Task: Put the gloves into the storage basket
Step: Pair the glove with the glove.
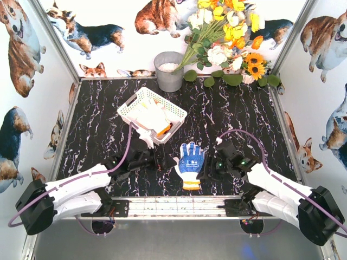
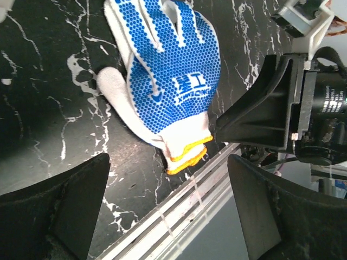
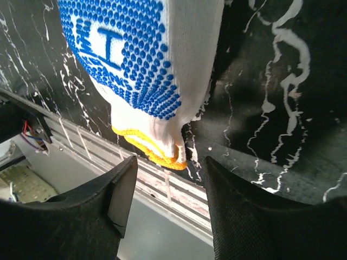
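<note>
A blue-dotted glove [image 1: 191, 161] with a yellow-orange cuff lies flat, palm up, on the black marble table near its front edge. It also shows in the left wrist view [image 2: 162, 81] and in the right wrist view [image 3: 135, 59]. My left gripper [image 1: 161, 161] is open and empty just left of the glove [image 2: 169, 162]. My right gripper [image 1: 207, 171] is open just right of it, with the cuff [image 3: 154, 150] right in front of the jaws [image 3: 171, 162]. The white lattice storage basket [image 1: 126, 111] behind holds white gloves [image 1: 152, 115].
A grey metal bucket [image 1: 169, 70] stands behind the basket, with a bunch of flowers [image 1: 227, 38] at the back right. The metal front rail [image 1: 179, 205] runs just below the glove's cuff. Corgi-print walls close in both sides.
</note>
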### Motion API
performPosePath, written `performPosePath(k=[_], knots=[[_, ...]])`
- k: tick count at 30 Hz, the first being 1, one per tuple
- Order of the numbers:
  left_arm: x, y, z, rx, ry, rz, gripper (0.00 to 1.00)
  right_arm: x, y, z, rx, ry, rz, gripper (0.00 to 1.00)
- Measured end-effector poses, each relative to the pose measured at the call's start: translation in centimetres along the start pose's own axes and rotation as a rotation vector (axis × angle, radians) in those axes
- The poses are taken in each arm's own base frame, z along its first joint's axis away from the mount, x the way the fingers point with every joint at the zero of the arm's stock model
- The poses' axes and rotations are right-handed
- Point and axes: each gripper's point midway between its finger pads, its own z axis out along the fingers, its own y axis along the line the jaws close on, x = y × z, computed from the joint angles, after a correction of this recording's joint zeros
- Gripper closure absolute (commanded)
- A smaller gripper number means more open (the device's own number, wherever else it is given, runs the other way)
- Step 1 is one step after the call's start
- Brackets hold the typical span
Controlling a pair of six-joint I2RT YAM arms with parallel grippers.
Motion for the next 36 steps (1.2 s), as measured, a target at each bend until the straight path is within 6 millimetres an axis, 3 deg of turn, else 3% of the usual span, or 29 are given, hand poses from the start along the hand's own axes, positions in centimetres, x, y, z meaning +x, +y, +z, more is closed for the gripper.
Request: performPosePath(k=[9, 21, 27, 36], knots=[[1.7, -0.8, 1.4, 0.019, 0.032, -0.043, 0.22, 0.4, 1.2, 0.9, -0.063, 0.007, 0.040, 0.56], [3.4, -1.3, 2.4, 0.026, 0.076, -0.062, 0.32, 1.4, 0.4, 2.2, -0.034, 0.050, 0.046, 0.67], [4.0, -1.3, 2.8, 0.023, 0.089, -0.072, 0.40, 1.6, 0.9, 2.6, -0.047, 0.063, 0.051, 0.83], [4.8, -1.2, 3.4, 0.021, 0.110, -0.098, 0.49, 0.9, 2.3, 1.7, -0.108, 0.025, 0.064, 0.98]])
